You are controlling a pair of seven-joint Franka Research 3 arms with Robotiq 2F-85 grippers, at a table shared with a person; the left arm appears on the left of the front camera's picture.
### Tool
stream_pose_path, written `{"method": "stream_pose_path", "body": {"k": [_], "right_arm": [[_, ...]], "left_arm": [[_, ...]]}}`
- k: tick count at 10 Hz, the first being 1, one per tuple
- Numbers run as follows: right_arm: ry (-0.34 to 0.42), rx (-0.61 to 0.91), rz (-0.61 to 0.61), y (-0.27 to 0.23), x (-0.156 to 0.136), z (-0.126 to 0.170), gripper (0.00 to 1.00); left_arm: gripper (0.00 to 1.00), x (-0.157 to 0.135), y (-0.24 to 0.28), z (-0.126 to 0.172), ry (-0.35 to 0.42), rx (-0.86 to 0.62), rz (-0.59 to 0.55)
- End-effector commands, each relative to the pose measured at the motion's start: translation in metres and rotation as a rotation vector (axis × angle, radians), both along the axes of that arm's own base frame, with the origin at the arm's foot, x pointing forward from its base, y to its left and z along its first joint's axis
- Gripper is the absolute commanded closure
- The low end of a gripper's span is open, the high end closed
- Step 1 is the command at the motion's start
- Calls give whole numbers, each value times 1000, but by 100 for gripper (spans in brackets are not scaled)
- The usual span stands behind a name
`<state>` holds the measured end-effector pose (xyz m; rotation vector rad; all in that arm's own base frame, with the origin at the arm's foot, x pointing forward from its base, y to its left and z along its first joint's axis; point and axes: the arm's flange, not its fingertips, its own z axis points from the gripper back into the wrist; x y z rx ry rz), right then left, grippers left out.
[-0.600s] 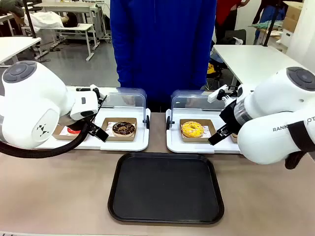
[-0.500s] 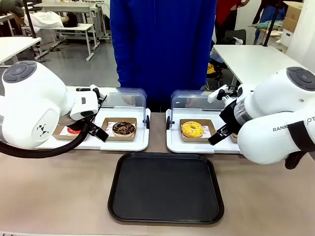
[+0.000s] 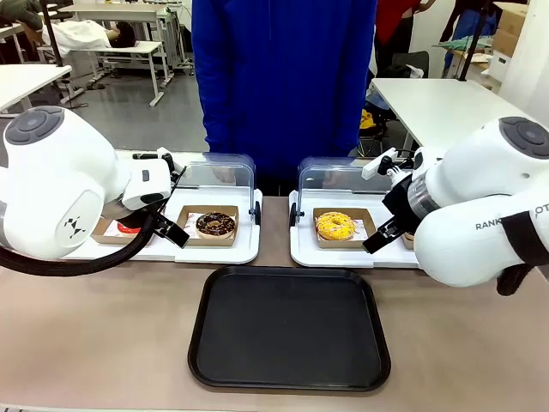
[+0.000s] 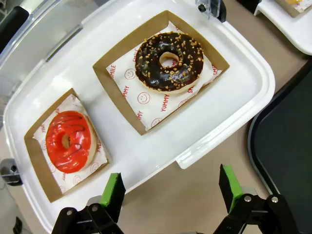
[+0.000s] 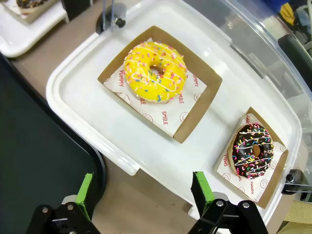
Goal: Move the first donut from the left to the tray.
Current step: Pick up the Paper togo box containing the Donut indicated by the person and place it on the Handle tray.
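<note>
Red-glazed donut (image 4: 68, 141) sits untouched in its cardboard holder (image 4: 35, 165); black tray (image 3: 289, 330) holds nothing. Left gripper (image 4: 170, 188) hovers close, fingers spread, gripping nothing: pickup and transfer not yet done.

This is a robotics lab in a big open room. Two white robot arms, left (image 3: 51, 184) and right (image 3: 480, 223), flank a tan worktop (image 3: 94, 343). On it, donuts (image 3: 334, 226) in lidded white trays (image 3: 219, 253) and a black tray (image 3: 290, 330) make a staged test scene, not a real shop counter. A person (image 3: 283, 86) in a blue top stands at the far side. Behind are plain white tables (image 3: 429, 99) on a grey floor (image 3: 146, 120), one heaped with cloth (image 3: 77, 34), and cardboard boxes (image 3: 513, 21) at the far right.
</note>
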<state>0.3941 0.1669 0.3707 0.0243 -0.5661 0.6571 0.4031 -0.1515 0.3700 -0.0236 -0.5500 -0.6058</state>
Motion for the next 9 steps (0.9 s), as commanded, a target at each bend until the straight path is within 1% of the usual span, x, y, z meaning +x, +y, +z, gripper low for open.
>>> {"method": "stream_pose_path", "body": {"k": [1,6,7,9], "right_arm": [[0,1,0,0,0,0,0],[0,0,0,0,0,0,0],[-17,9,28,-1,15,42,0],[-25,96,68,-33,25,113,0]], "left_arm": [[0,0,0,0,0,0,0],[0,0,0,0,0,0,0],[0,14,8,33,-15,-18,-35],[0,28,38,91,-24,-63,-83]]}}
